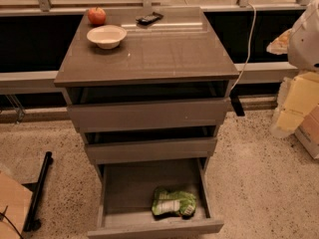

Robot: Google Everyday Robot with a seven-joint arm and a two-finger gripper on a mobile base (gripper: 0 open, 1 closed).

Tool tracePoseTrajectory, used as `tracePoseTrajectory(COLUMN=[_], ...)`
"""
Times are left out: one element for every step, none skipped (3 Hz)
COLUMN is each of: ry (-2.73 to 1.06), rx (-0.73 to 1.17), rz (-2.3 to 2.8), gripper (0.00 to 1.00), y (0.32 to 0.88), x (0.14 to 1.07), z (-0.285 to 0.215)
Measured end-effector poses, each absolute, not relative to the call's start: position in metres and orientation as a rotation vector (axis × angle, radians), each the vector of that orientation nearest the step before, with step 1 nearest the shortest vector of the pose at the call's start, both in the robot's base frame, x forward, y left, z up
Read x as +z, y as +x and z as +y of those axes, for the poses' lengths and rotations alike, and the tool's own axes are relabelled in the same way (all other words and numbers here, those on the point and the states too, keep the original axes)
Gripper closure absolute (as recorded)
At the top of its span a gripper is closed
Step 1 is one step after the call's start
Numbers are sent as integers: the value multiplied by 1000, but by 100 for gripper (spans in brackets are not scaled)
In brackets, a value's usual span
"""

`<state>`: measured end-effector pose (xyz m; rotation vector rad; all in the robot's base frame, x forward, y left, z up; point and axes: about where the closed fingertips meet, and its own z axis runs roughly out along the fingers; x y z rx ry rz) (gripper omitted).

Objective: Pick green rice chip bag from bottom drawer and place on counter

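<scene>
Only the arm's white shell [305, 34] and the gripper's fingers show, far right.

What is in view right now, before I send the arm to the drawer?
green rice chip bag: one, light green with white label, lying in the bottom drawer, right of middle, near the front
bottom drawer: one, grey-brown, pulled open
upper drawers: two, grey-brown, above it
counter: one, glossy grey-brown, cabinet top
bowl: one, white, counter's back left
apple: one, red, just behind the bowl
flat object: one, black, counter's back edge
cable: one, white, hanging right of the cabinet
box: one, tan, floor at right
casing: one, white, rounded, right edge, probably the robot's
gripper: partly in view, right edge
</scene>
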<state>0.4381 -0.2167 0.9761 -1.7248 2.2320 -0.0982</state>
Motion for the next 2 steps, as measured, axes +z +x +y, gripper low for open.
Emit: tracePoseTrajectory(ry=[-1724, -1723], rx=[-100, -109], rz=[2229, 2218], gripper=[0, 0], y=[439, 441], x=[974, 960], z=[-216, -216])
